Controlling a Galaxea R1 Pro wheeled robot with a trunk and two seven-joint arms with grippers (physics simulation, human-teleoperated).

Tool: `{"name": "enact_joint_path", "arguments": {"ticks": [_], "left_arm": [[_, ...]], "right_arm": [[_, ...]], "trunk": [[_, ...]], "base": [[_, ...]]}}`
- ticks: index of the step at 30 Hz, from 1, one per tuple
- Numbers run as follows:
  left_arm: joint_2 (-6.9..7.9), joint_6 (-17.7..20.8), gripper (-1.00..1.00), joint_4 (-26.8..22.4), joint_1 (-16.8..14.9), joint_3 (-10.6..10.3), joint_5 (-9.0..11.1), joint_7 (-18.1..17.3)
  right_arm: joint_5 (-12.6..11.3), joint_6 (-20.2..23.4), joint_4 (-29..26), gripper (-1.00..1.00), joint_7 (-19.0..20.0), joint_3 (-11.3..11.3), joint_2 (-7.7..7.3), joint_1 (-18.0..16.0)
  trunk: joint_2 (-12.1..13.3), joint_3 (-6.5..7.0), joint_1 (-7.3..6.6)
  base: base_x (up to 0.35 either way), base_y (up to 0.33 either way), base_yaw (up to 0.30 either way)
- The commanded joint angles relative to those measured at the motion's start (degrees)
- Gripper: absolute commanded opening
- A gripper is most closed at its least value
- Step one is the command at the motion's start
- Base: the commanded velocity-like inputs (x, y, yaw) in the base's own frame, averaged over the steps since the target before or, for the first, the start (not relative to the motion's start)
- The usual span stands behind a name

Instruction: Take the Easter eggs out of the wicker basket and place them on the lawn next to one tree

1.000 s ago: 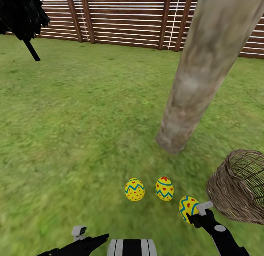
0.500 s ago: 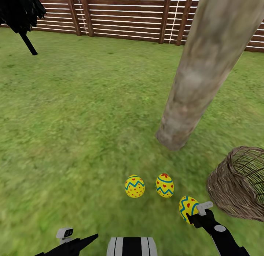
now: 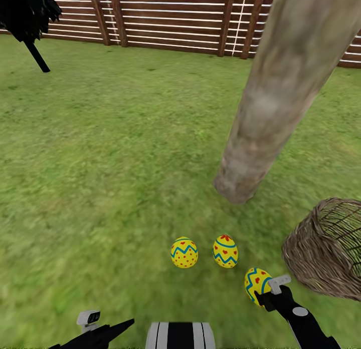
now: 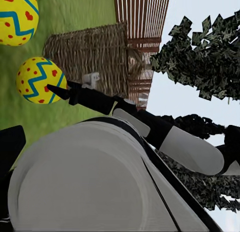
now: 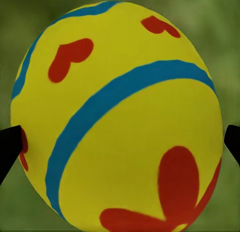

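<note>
Two yellow Easter eggs lie on the lawn (image 3: pixel 100 179) in front of the tree (image 3: pixel 260 138): a dotted egg (image 3: pixel 184 253) and a heart-marked egg (image 3: pixel 225 251); a third egg (image 3: pixel 257 284) is held furthest right. My right gripper (image 3: pixel 265 291) is closed on the third egg (image 5: pixel 117 122), holding it between its fingertips. The wicker basket (image 3: pixel 321 261) stands upright at the right, nothing visible inside it. Low at the left, my left gripper (image 3: pixel 125 324) is open and away from the eggs. From the left wrist I see two eggs (image 4: pixel 40 79) and the basket (image 4: pixel 90 62).
A brown slat fence (image 3: pixel 175 23) closes the back of the garden. A dark, nearly black tree (image 3: pixel 25 18) stands at the far left. Open grass stretches left of the pale trunk. My trunk (image 4: pixel 85 182) is close in front of the left wrist camera.
My left arm has drawn back toward the lower left. The right gripper still holds the third egg, and the other two have stayed put. The head view has shifted slightly.
</note>
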Motion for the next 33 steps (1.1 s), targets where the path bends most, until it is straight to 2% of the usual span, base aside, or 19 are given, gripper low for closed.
{"name": "enact_joint_path", "arguments": {"ticks": [1, 17, 19, 20, 27, 33], "left_arm": [[0.08, 0.6, 1.0, 0.01, -0.02, -0.22, 0.45, -0.04], [0.08, 0.6, 1.0, 0.01, -0.02, -0.22, 0.45, -0.04], [0.08, 0.6, 1.0, 0.01, -0.02, -0.22, 0.45, -0.04], [0.08, 0.6, 1.0, 0.01, -0.02, -0.22, 0.45, -0.04], [0.08, 0.6, 1.0, 0.01, -0.04, -0.22, 0.45, 0.03], [0.08, 0.6, 1.0, 0.01, -0.02, -0.22, 0.45, 0.13]], "right_arm": [[0.42, 0.11, -0.11, -1.0, 0.43, -0.27, 0.05, -0.02], [0.38, -0.19, -0.1, -1.0, 0.43, -0.27, 0.05, -0.02], [0.39, -0.19, -0.13, -1.0, 0.44, -0.29, 0.05, -0.02], [0.41, -0.23, -0.13, 1.0, 0.45, -0.31, 0.05, -0.02], [0.17, -0.36, -0.18, 1.0, 0.51, -0.35, 0.05, -0.04], [0.16, -0.36, -0.18, 1.0, 0.51, -0.35, 0.05, -0.02]], "trunk": [[-0.03, -0.27, 0.01], [-0.24, -3.81, 0.43], [-0.24, -3.81, 0.43], [-0.24, -3.81, 0.43], [-0.24, -3.81, 0.43], [-0.16, -2.48, 0.27]], "base": [[0.0, 0.0, 0.0], [0.0, 0.0, 0.0], [0.0, 0.0, 0.0], [0.0, 0.0, 0.0], [0.0, 0.0, 0.0], [0.0, 0.0, 0.0]]}}
